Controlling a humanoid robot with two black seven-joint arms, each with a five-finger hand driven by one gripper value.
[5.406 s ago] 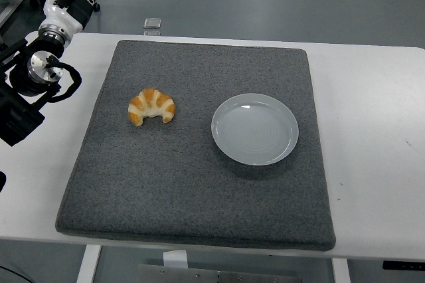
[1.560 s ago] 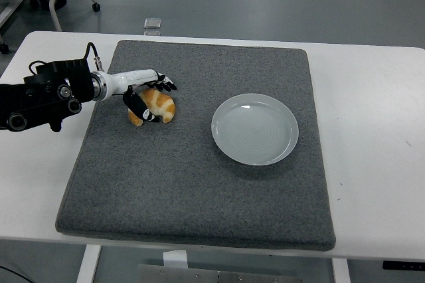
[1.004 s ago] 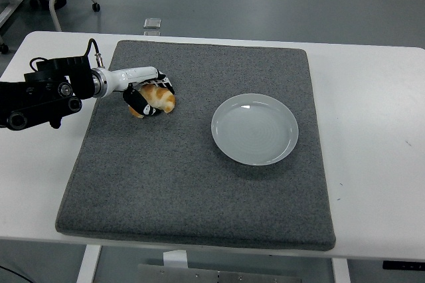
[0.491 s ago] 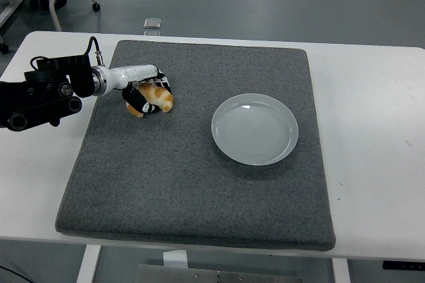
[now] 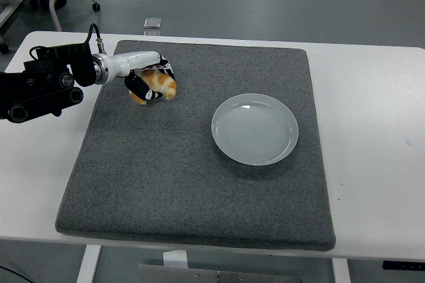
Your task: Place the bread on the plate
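With the left robot hand (image 5: 147, 84) closed around the bread (image 5: 159, 86) at the frame's upper left, it should lift higher first, then carry it to the plate (image 5: 254, 129) at centre-right, releasing only once directly above it.

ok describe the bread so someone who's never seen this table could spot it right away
Start at the grey mat covering most of the white table, then go to its far left corner. There the left hand is closed around the bread, a small golden-brown croissant. It is the only food in view; the white plate to its right holds nothing.
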